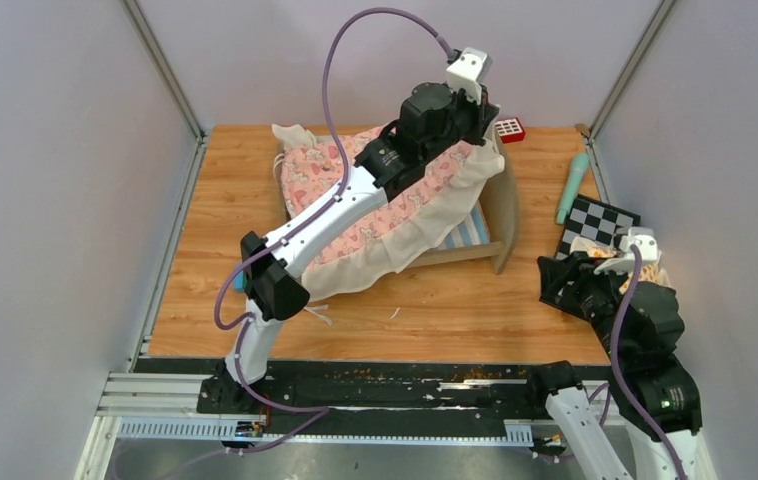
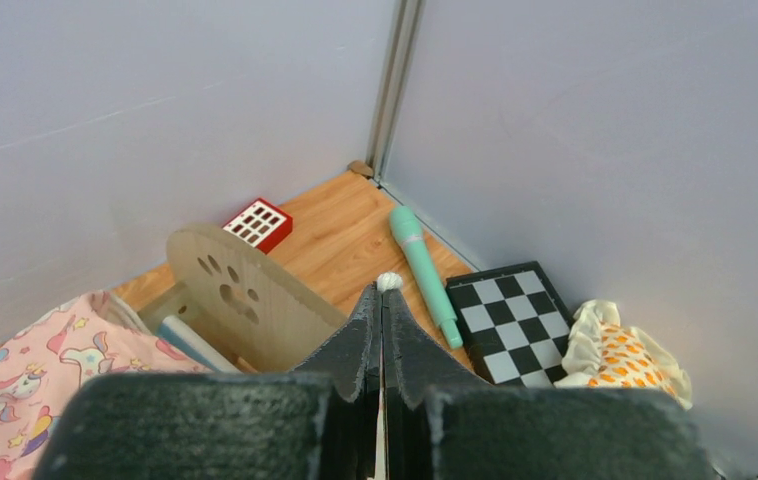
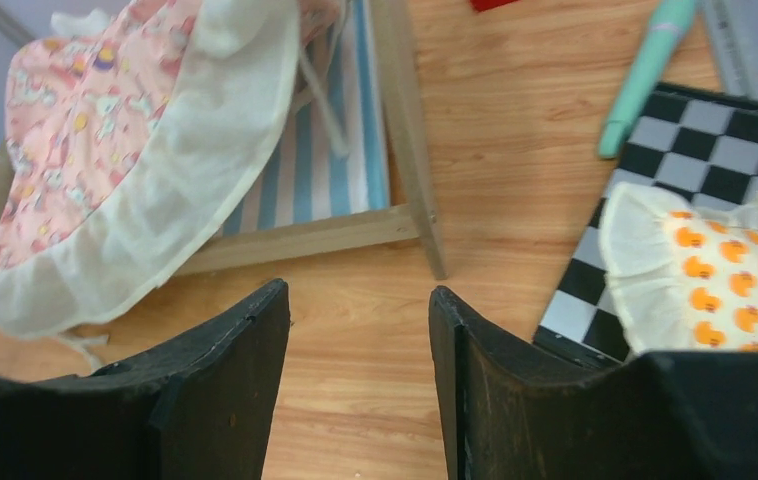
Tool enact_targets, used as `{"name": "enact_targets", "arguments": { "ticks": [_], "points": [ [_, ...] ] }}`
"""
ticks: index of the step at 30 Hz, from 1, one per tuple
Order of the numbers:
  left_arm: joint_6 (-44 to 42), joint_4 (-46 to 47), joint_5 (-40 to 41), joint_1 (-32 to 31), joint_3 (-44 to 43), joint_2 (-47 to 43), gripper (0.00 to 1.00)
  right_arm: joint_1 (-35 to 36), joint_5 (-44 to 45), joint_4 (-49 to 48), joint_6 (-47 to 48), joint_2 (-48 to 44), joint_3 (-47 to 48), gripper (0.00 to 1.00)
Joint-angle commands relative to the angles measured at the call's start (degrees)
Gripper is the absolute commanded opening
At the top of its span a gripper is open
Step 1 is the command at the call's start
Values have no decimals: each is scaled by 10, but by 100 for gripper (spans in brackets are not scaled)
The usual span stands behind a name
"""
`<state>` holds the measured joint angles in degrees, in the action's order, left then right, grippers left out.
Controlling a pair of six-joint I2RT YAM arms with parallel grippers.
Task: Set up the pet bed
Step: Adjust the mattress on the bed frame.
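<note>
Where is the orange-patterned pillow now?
In the right wrist view the pillow lies at lower right, partly on the checkered board, at the table's right side.

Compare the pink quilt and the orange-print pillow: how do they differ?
Print: the quilt is pink with unicorns; the pillow is white with small orange shapes.
Size: the quilt is far larger than the pillow.
Place: the quilt drapes over the bed frame; the pillow lies on the checkerboard, off to the right of the bed.
Shared: both have a cream ruffled edge.
</note>
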<state>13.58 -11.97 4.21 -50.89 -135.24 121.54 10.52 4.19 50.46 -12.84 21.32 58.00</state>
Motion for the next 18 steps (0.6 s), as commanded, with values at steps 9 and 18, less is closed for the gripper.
{"name": "enact_targets", "arguments": {
  "ticks": [9,18],
  "points": [
    [3,27,-30,4,6,-38,0,-2,-147,-241,36,76,-103,48],
    [-14,9,-39,8,49,-87,0,-2,-142,-421,53,176,-129,42]
  ]
}}
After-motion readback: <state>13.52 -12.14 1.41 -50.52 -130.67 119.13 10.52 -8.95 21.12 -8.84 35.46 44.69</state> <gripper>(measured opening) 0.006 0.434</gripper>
